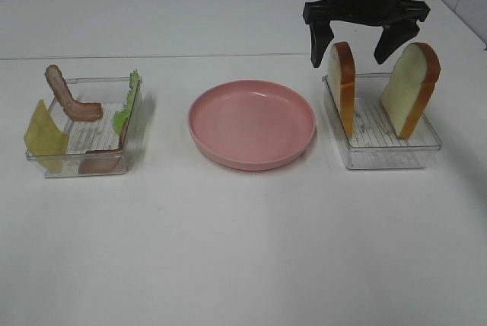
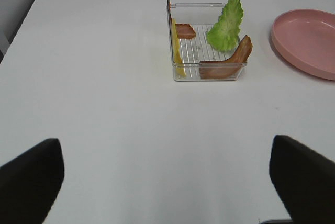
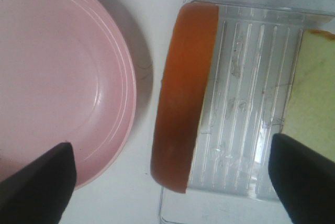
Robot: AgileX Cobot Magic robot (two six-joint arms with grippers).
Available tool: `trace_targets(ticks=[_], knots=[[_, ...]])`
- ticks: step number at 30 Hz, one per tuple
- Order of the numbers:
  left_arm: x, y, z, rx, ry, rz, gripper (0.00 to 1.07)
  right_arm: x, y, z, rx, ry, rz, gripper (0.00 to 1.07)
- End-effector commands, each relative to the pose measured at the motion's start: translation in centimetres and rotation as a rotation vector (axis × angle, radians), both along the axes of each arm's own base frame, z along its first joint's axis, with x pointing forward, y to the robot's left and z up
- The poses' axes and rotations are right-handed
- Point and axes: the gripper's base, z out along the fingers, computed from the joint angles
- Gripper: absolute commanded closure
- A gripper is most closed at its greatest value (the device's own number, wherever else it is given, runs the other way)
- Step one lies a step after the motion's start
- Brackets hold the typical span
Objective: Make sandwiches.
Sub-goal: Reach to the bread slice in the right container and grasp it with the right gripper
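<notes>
The right gripper [image 1: 348,61] hangs released, jaws spread wide, directly above the clear bread tray [image 1: 380,160]. Two toy bread slices stand on edge in that tray, one at each end. No sandwich is stacked yet, so the first step still seems to be ahead.

The slice on the plate side, the nearer bread slice [image 1: 342,86], lies straight below the gripper, roughly midway between its two fingers. In the right wrist view its orange-brown crust edge runs crosswise to the line joining the fingers. The thin dimension of the slice therefore lies along the closing direction, and its broad white faces turn toward the pads. That is the relation the coming move turns on: a straight descent should put one finger on each face.

The second bread slice [image 1: 411,88] stands under the outer finger, leaning a little, so that finger must probably drop into the gap between the two slices.

The pink round plate [image 1: 251,124] lies just beside the inner finger, a short sideways carry away.

The left gripper [image 2: 167,182] is likewise released and empty. It sits well apart from the filling tray [image 2: 209,72], which lies ahead of it holding lettuce [image 2: 226,20], bacon strips [image 2: 225,67] and cheese [image 2: 177,46]. For bread, the right arm is clearly nearer.
</notes>
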Motion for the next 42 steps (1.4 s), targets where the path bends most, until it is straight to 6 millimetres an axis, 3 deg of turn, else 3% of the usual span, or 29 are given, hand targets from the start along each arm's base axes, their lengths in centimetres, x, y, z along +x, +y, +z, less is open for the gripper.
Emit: trace_targets(ticks=[1,6,17,24,25,26,27,30,39,42], knots=[[-0.2,0.0,0.0,0.003,-0.023,0.003,0.06,0.3,-0.1,-0.7,-0.005,0.008,-0.016,0.11],[-0.2,0.0,0.0,0.003,-0.023,0.003,0.06,1.0,0.2,-2.8,0.009,0.012,-0.020,0.11],[-0.2,0.0,0.0,0.003,-0.023,0.003,0.06,1.7,0.4,-4.4,0.013,-0.004,-0.020,0.11],[-0.2,0.0,0.0,0.003,-0.023,0.003,0.06,1.7,0.1,-4.4,-0.014,-0.001,-0.015,0.29],[-0.2,0.0,0.0,0.003,-0.023,0.003,0.06,1.7,0.0,-4.4,-0.025,-0.004,-0.013,0.42],[-0.2,0.0,0.0,0.003,-0.023,0.003,0.06,1.7,0.0,-4.4,-0.025,-0.004,-0.013,0.42],[-0.2,0.0,0.0,0.003,-0.023,0.003,0.06,1.8,-0.1,-4.4,-0.037,-0.007,-0.010,0.56],[-0.2,0.0,0.0,0.003,-0.023,0.003,0.06,1.8,-0.2,-4.4,-0.048,-0.011,-0.006,0.66],[-0.2,0.0,0.0,0.003,-0.023,0.003,0.06,1.8,-0.1,-4.4,-0.043,-0.009,-0.006,0.66],[-0.2,0.0,0.0,0.003,-0.023,0.003,0.06,1.8,-0.1,-4.4,-0.044,-0.010,-0.007,0.72]])
